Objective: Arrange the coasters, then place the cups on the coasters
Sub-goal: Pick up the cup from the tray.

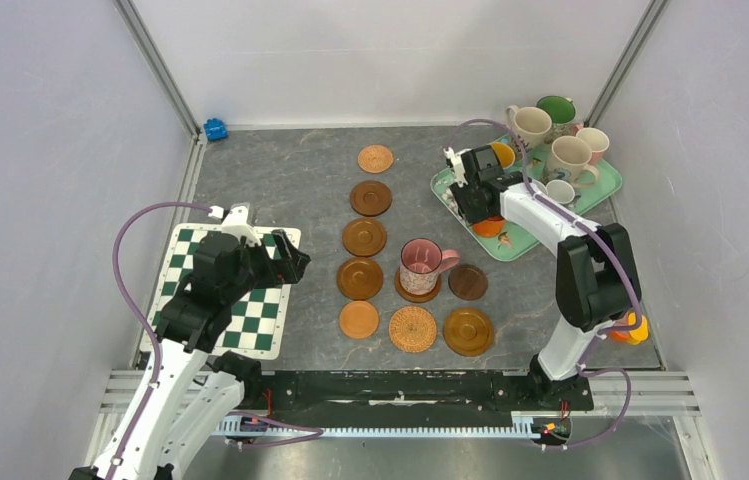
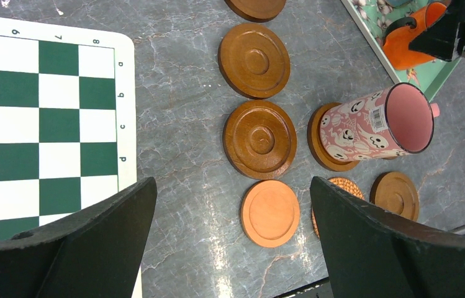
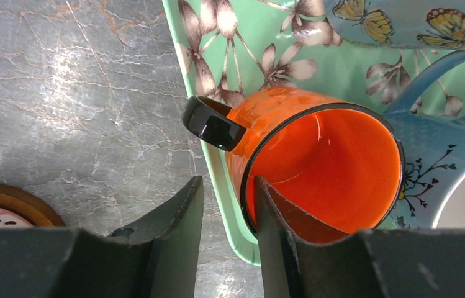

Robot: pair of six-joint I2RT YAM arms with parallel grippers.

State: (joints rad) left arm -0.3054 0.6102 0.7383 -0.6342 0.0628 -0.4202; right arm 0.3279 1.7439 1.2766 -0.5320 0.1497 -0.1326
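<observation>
Fingers [image 2: 93, 242] of left gripper [image 1: 288, 262]: spread wide, empty, over right edge of checkered mat [image 1: 250, 318] at lower left (mat partly covered by the arm in top view). Small blue object [image 1: 215, 129] in far upper-left corner, too small to identify.

Centre: column of five brown coasters [image 1: 364, 237], with woven coaster [image 1: 412, 328] and two more brown ones to its right. Pink cup [image 1: 420, 262] upright on another coaster, which is mostly hidden beneath it.

Upper right: mint floral tray [image 1: 522, 245] crowded with cups [image 1: 570, 157]. Right gripper [image 3: 228, 184] astride rim of orange cup [image 3: 323, 161] on tray's lower-left edge. One finger inside, one outside by the black handle, slim gap showing, not clamped. Seen from above, nearly hidden under gripper. Blue cup [image 3: 428, 155] just beside, cut off at right.
</observation>
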